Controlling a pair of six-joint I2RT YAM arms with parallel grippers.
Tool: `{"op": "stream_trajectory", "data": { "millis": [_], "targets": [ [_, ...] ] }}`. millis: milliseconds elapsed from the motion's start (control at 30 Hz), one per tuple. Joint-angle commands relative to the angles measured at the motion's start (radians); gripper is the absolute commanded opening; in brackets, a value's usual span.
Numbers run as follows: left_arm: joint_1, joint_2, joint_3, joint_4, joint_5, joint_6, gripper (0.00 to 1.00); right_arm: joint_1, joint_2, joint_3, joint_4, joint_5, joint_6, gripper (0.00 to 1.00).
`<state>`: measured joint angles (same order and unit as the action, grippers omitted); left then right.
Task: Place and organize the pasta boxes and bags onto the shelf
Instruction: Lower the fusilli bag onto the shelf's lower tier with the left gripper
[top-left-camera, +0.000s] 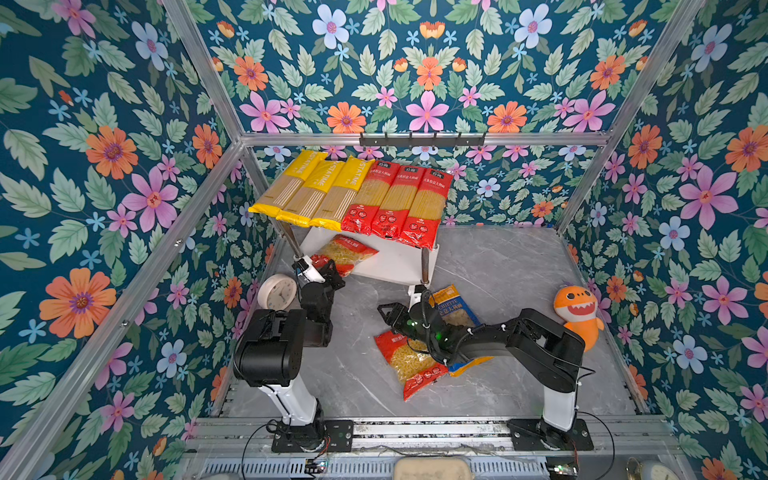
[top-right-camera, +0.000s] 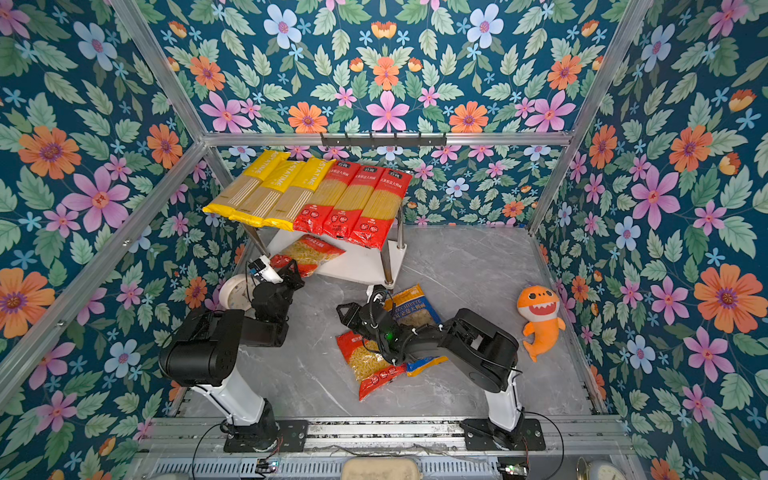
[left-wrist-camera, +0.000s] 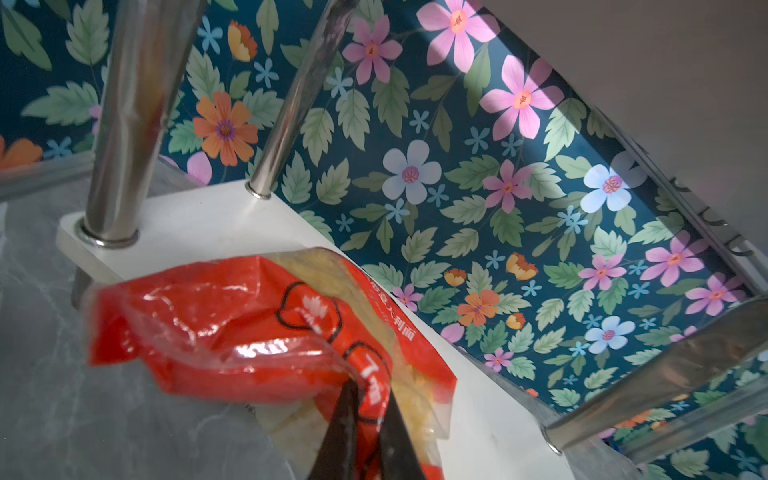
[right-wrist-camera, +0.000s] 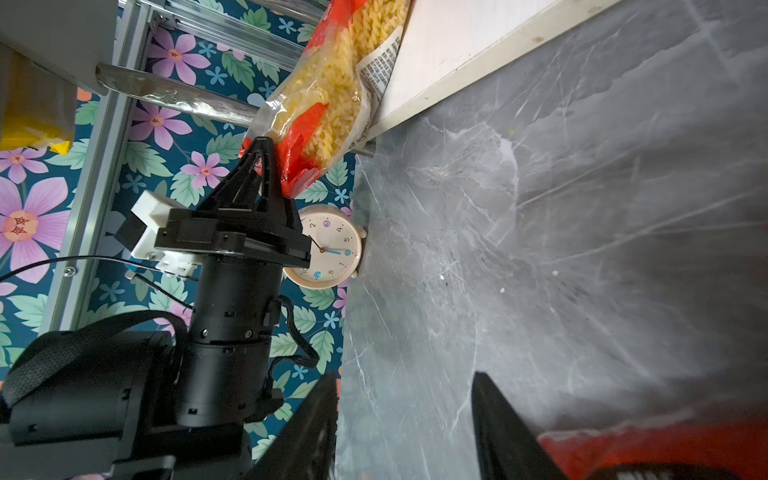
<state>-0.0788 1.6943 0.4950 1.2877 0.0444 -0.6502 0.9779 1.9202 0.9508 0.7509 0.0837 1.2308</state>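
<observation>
The shelf (top-left-camera: 395, 266) carries three long yellow spaghetti packs (top-left-camera: 307, 187) and three long red ones (top-left-camera: 399, 199) side by side on its top board. A red short-pasta bag (top-left-camera: 347, 251) lies on the lower board's left front corner (left-wrist-camera: 187, 220) and overhangs its edge. My left gripper (left-wrist-camera: 370, 390) is shut on that bag's (left-wrist-camera: 232, 316) near end. A second red short-pasta bag (top-left-camera: 409, 361) and the blue-orange orecchiette bag (top-left-camera: 453, 311) lie on the floor. My right gripper (right-wrist-camera: 405, 382) hangs open over them, holding nothing.
A round cream clock (top-left-camera: 276, 292) leans against the left wall beside my left arm. An orange shark plush (top-left-camera: 577, 309) sits at the right wall. A black hook rail (top-left-camera: 422, 139) runs along the back frame above the shelf.
</observation>
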Motion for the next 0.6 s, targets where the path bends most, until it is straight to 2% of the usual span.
{"op": "stream_trajectory", "data": {
  "millis": [0,233,333,467,567],
  "targets": [
    [0.000,-0.026,-0.033,-0.074,0.058,-0.093,0.21,0.000,0.009,0.007,0.055,-0.010,0.020,0.53],
    [0.030,-0.060,-0.093,-0.150,0.134,-0.218,0.42,0.001,-0.002,-0.001,0.059,-0.009,0.018,0.53],
    [0.060,-0.046,-0.119,-0.086,0.182,-0.279,0.54,0.001,-0.003,-0.009,0.067,-0.008,0.017,0.53],
    [0.108,0.033,-0.139,0.073,0.247,-0.381,0.77,0.000,0.000,-0.009,0.071,-0.008,0.019,0.53],
    [0.117,0.108,-0.124,0.176,0.284,-0.425,0.86,0.000,-0.001,-0.008,0.071,-0.009,0.019,0.53]
  ]
}}
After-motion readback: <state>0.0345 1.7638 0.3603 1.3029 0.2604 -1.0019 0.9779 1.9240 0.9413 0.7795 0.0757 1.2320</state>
